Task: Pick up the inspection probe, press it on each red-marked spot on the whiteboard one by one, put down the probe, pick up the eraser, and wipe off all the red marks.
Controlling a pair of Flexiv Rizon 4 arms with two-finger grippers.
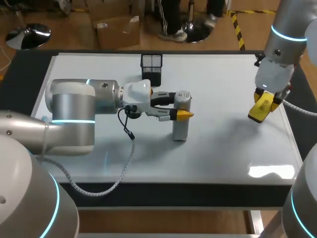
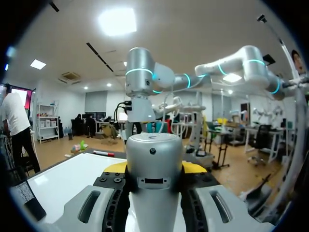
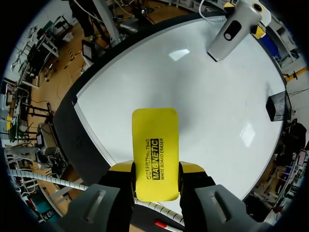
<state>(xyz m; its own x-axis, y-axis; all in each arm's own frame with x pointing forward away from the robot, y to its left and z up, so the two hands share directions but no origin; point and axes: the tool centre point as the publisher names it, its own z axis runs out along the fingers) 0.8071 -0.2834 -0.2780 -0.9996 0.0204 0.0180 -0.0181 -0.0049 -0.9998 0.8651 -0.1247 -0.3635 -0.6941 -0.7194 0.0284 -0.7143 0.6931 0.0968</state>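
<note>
So: left gripper (image 1: 181,105) clamped on the probe (image 1: 181,127), upright at frame centre, base above the whiteboard (image 1: 218,148). Right gripper (image 1: 266,100) grips the yellow eraser (image 1: 259,112), held off the board at the frame's right-middle.

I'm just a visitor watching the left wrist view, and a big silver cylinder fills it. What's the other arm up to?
Observer: The right gripper holds a yellow eraser over the right side of the whiteboard.
Visitor: And my cylinder, is it in the air?
Observer: Yes, the probe is held upright, its base off the board.
Visitor: Any red marks on it?
Observer: None show in the head view; only a black mesh holder stands at the far edge.
</note>
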